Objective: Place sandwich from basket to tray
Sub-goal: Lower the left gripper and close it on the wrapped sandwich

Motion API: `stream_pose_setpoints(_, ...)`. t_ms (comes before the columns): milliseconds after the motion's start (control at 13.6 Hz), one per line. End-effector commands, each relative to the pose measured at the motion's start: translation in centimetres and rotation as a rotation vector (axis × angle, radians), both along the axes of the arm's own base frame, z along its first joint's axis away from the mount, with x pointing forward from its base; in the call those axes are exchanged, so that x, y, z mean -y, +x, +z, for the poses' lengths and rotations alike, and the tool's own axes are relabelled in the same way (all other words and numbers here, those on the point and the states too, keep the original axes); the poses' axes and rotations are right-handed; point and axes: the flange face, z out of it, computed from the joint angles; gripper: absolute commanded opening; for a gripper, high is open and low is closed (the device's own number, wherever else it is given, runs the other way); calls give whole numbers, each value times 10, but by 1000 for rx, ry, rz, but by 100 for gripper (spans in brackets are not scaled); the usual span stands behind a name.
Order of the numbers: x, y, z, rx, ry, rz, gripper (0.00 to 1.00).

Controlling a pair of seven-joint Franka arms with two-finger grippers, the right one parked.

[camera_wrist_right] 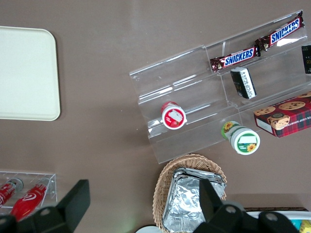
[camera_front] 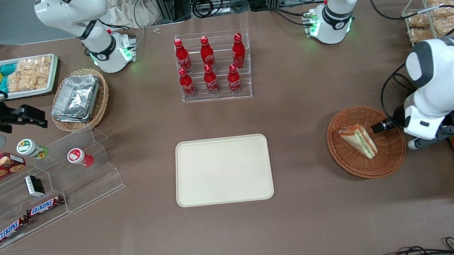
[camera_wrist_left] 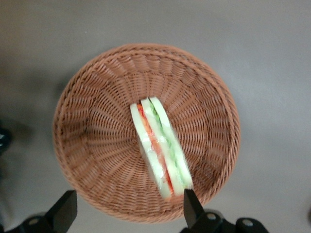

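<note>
Right now we see the small triangular wedge sandwich [camera_front: 359, 139] of pale bread with orange-red and green filling lying on its side in the round reddish-brown woven wicker basket [camera_front: 392, 155], which sits at the right of the front frame, toward the working arm's end of the brown table [camera_front: 302, 220]. Our left arm's two-finger gripper [camera_front: 382, 126] hangs well above the basket's rim, and one black fingertip shows close to the sandwich without touching it. From the wrist camera we look straight down into the basket [camera_wrist_left: 97, 145]: the sandwich [camera_wrist_left: 160, 146] rests across its middle with its layered edge upward, and the gripper [camera_wrist_left: 129, 208] is spread wide, its two dark fingers [camera_wrist_left: 63, 211] standing well apart over the rim and holding nothing. We find the flat cream-beige rectangular tray [camera_front: 223, 170] with rounded corners in the centre of the front frame, well apart from the basket and bare. In the upper middle of that frame stands a clear acrylic rack [camera_front: 216, 84] of red cola bottles [camera_front: 208, 64], farther from the camera than the tray
</note>
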Motion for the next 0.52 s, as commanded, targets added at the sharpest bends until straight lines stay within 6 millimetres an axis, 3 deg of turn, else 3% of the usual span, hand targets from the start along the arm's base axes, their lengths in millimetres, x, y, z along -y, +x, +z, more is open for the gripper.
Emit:
stream_pose_setpoints(0, 3, 2, -29, 32, -7, 151, 98)
stream_pose_setpoints(442, 7, 2, -87, 69, -25, 257, 98)
